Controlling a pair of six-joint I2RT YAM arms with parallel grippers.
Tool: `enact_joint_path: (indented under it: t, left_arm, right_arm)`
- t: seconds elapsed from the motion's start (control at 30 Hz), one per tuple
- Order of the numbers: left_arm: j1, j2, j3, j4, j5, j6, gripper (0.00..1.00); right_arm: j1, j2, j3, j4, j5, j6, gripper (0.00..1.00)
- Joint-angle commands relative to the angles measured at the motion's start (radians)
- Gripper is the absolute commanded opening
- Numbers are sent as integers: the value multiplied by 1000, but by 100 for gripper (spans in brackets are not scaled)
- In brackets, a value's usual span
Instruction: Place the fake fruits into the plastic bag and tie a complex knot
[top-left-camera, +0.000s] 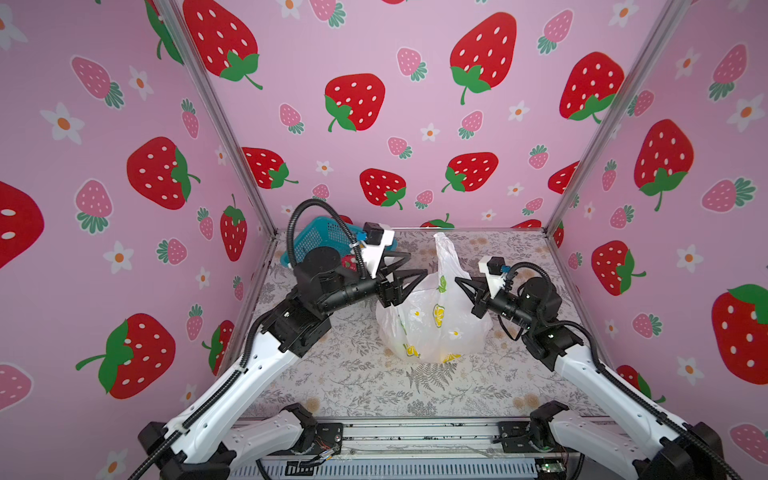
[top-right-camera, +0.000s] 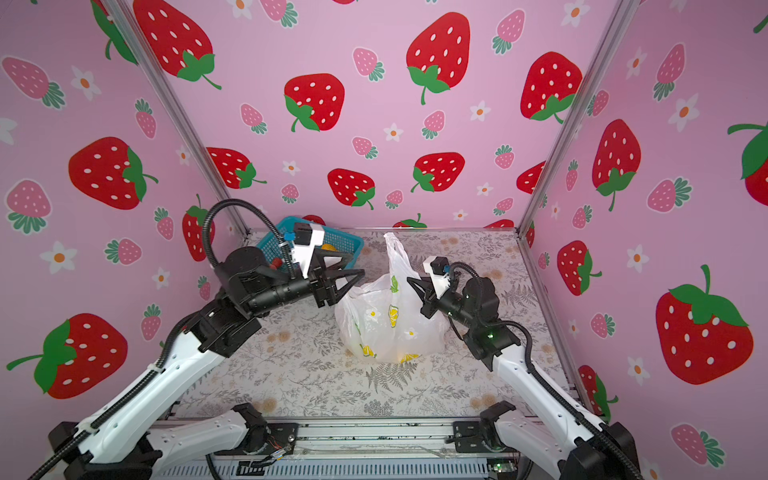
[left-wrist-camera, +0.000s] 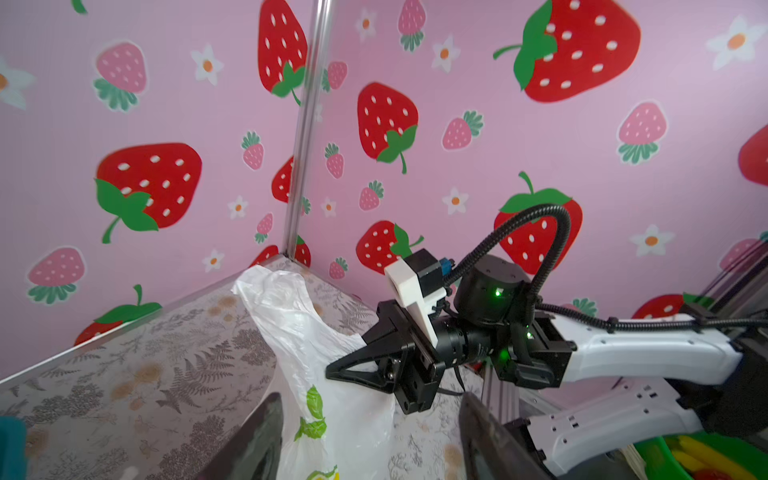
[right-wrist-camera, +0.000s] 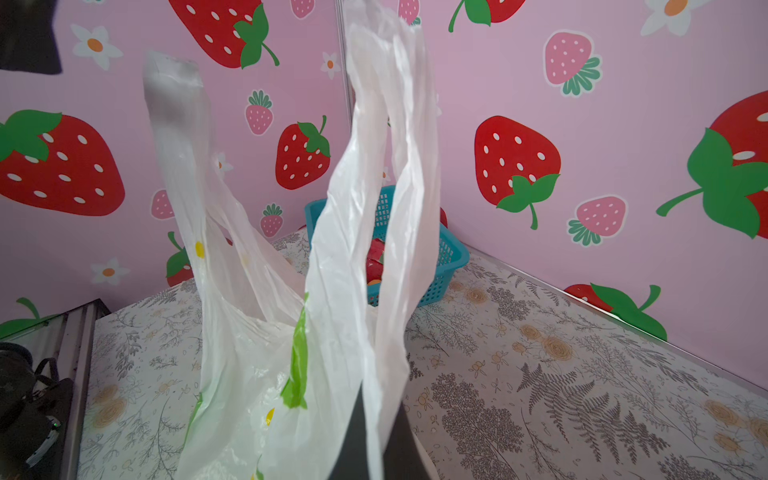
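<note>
Translucent white lemon-print plastic bag (top-left-camera: 432, 320): your right gripper (top-left-camera: 462, 283) pinches its handle, left gripper (top-left-camera: 415, 266) released; no readable writing; the right wrist view shows red fruit (right-wrist-camera: 376, 259) in the teal mesh basket (right-wrist-camera: 446, 253).

Both my arms are reaching inward, grippers facing each other.
My left gripper (top-left-camera: 413, 266) is holding its jaws apart; my right gripper (top-left-camera: 459, 282) is pinched shut, seemingly on something thin, though its tips are partly hidden.
</note>
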Motion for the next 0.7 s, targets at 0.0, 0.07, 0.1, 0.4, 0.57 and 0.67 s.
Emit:
enact_joint_path:
  t: [0.0,0.07,0.1,0.4,0.57,0.67]
  left_arm:
    - [-10,107,104,-117,61,54,68]
    - [-5,175,159,-158,40,52,69]
    - [-4,198,180,-170,42,56,70]
    - [81,362,299,-128,192,-11,74]
    - [86,424,373,-123,245,-13,74]
    - [93,451,413,-139,248,-8,72]
  right_arm:
    - [-9,-11,-5,28,-36,-14,0]
    - [-10,-20,-11,28,-48,-16,0]
    - [-12,-25,-12,28,-53,-17,0]
    - [-15,-40,-25,32,-112,-36,0]
    - [-16,-34,-23,32,-134,-44,0]
    - [-17,-32,-20,32,-132,-44,0]
